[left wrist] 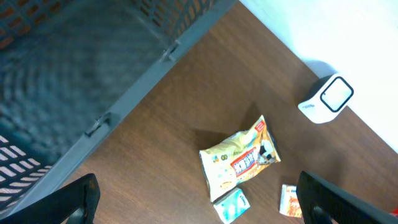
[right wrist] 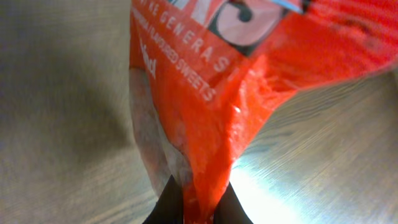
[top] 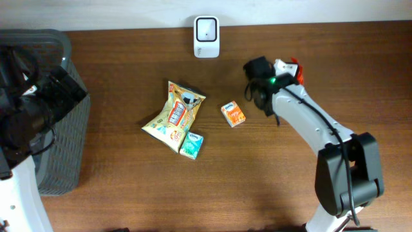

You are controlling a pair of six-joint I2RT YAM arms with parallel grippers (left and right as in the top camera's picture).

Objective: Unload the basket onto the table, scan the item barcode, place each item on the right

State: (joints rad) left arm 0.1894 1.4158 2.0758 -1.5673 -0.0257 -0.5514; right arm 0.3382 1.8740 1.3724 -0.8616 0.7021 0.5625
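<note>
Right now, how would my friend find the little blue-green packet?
Look at the middle of the brown table, where a big yellow snack bag lies. The little packet sits right by that bag's bottom corner, seen from above. It is the only blue-green thing; the small box nearby is orange.

Overhead looks straight down on the whole tabletop [top: 257,193], left wrist view high over its left edge, slanting past the basket [left wrist: 62,74] toward the far-edge scanner [left wrist: 326,99], both sharing the snack bag [left wrist: 239,162], right wrist view tight against a red packet [right wrist: 261,93].
</note>
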